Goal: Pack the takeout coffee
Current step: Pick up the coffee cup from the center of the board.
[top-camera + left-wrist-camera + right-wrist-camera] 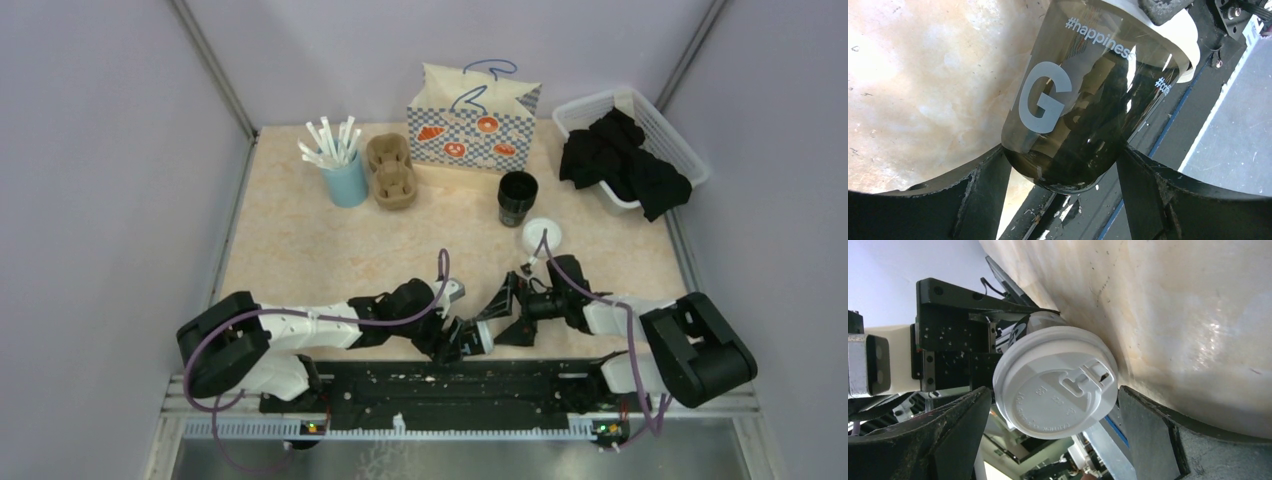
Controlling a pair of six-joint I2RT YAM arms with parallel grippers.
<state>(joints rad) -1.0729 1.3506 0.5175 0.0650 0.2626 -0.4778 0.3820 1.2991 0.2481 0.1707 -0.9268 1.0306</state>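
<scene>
A black takeout coffee cup (1068, 110) with grey lettering and a white sip lid (1055, 382) hangs on its side over the table's near edge. My left gripper (1063, 167) is shut on its base end, with both fingers against the cup wall. From the other side, my right gripper (1055, 402) stands open around the lid, a finger close on either side. In the top view the two grippers, left (462, 338) and right (493, 323), meet tip to tip. A second black cup (517, 198) stands uncovered mid-table, with a loose white lid (541, 235) lying beside it.
A checked paper bag (472, 118) stands at the back. To its left are a brown pulp carrier (390, 172) and a light-blue cup of straws (345, 172). At back right sits a white basket (585, 108) with black cloth in it. The black base rail (450, 385) runs under the grippers.
</scene>
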